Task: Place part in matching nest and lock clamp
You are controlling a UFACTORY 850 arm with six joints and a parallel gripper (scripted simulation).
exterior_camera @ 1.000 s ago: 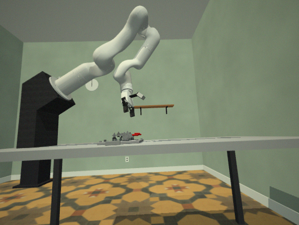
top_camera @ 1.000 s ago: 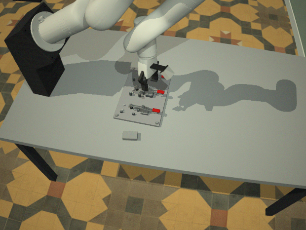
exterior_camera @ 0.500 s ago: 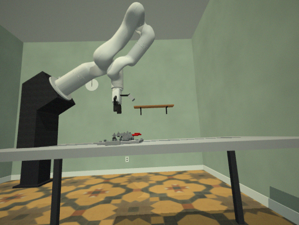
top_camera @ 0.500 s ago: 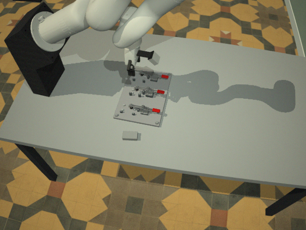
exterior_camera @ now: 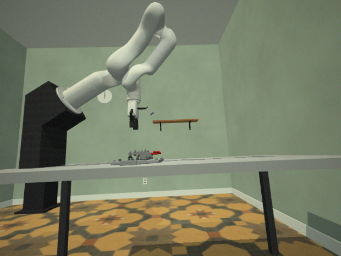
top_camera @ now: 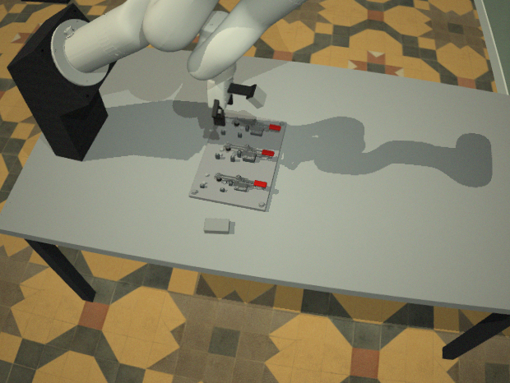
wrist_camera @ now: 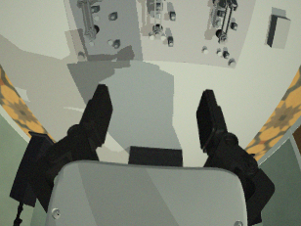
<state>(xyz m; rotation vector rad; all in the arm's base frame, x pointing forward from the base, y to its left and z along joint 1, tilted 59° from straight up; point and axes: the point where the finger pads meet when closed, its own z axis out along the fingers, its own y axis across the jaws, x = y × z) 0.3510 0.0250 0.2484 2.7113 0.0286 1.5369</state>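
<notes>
The gripper is spread, above the table; the part lies upper right in the wrist view.

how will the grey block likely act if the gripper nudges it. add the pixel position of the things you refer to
The block (top_camera: pixel 216 226) (exterior_camera: pixel 128 162) (wrist_camera: pixel 280 32) looks rigid, so it probably won't bend. Lying on a broad flat face, it should slide rather than tip, and its flat sides make rolling unlikely.

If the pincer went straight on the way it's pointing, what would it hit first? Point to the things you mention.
Probably the tabletop (top_camera: pixel 350 214) (exterior_camera: pixel 248 161) (wrist_camera: pixel 188 102): the pincer (top_camera: pixel 224 112) (exterior_camera: pixel 133 127) (wrist_camera: pixel 154 98) points down. The fixture plate (top_camera: pixel 247 169) (exterior_camera: pixel 154 161) (wrist_camera: pixel 191 48) is near that line, though, and depth is unclear.
</notes>
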